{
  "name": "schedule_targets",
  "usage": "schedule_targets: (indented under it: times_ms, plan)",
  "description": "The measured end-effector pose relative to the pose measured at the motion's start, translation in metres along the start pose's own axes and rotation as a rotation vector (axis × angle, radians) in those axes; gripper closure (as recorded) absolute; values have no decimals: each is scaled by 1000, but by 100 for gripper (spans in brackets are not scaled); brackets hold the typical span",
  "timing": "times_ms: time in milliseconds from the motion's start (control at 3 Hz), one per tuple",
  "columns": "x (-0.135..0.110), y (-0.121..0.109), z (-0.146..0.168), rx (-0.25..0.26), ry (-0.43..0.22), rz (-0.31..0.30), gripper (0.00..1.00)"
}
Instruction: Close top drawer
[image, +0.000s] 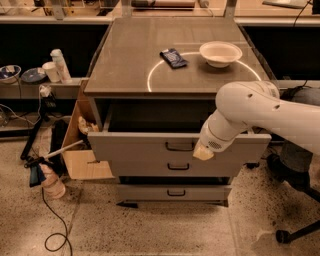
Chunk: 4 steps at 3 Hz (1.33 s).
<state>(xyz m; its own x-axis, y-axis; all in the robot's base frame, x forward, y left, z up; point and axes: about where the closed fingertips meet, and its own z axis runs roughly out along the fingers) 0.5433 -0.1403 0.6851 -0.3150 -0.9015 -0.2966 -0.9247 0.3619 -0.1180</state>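
While the top drawer (135, 149) stands partly pulled out under the tabletop (125, 60), the gripper (204, 152) appears to rest against its front panel, just right of the handle (179, 146). The metal drawer looks stiff and heavy; a square push on the flat front should suit. The gripper's grasp cannot be told; the arm hides it.

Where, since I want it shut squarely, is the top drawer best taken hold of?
By the dark loop handle centred on the front of the top drawer, coming straight from the front: being central, a push there should run true. The gripper sits just right of it.
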Motion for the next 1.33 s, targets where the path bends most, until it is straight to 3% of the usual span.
schedule_targets:
  times_ms: [667,1000,1333]
  plan:
    - [0,0,0,0,0,0,12]
    - [0,0,0,0,0,0,0]
    - [3,1,0,26,-3,11,0]
